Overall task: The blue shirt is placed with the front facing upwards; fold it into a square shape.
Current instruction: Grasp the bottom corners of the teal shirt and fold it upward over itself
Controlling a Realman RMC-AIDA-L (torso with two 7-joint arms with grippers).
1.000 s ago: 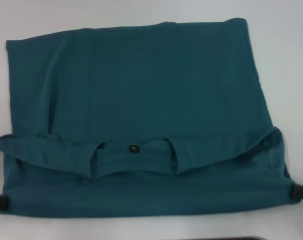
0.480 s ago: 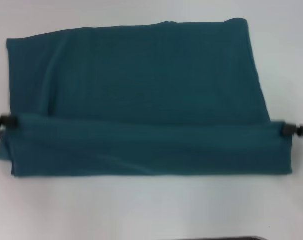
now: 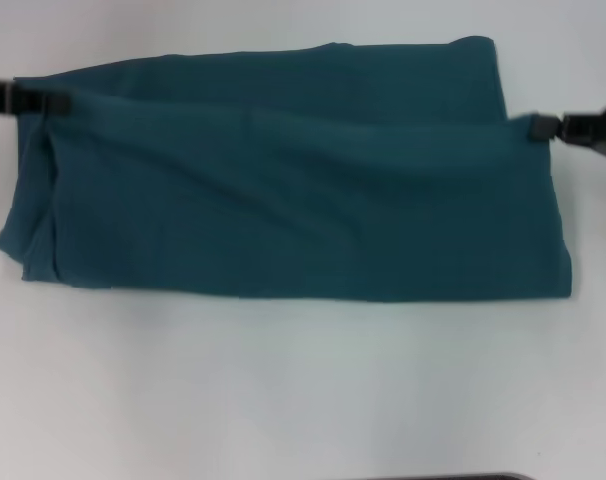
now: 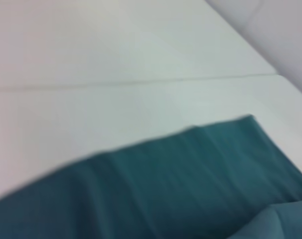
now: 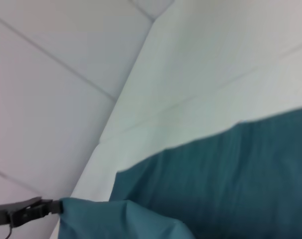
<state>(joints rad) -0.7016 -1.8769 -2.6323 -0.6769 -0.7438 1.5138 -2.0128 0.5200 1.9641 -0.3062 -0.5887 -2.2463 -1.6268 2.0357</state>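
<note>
The left gripper (image 3: pixel 35 99) pinches the left end of a folded-over edge of the blue shirt (image 3: pixel 283 190), its fingers closed on the cloth, while the right gripper (image 3: pixel 539 127) clamps the opposite end at the shirt's right side. Between them the carried edge stretches across the garment's width, sagging slightly in the middle, and sits close to the shirt's far edge; holding both ends apparently keeps the fold line straight as the near part is laid over the far part. The shirt lies on the white table (image 3: pixel 303 390), a wide teal band with its near edge already doubled and no print or neckline showing. The right wrist view catches the left gripper in the distance, biting the raised corner of cloth. The fold looks nearly landed; the likely next need is to lower the edge flush with the far edge and let go, without dragging the layers underneath askew.
</note>
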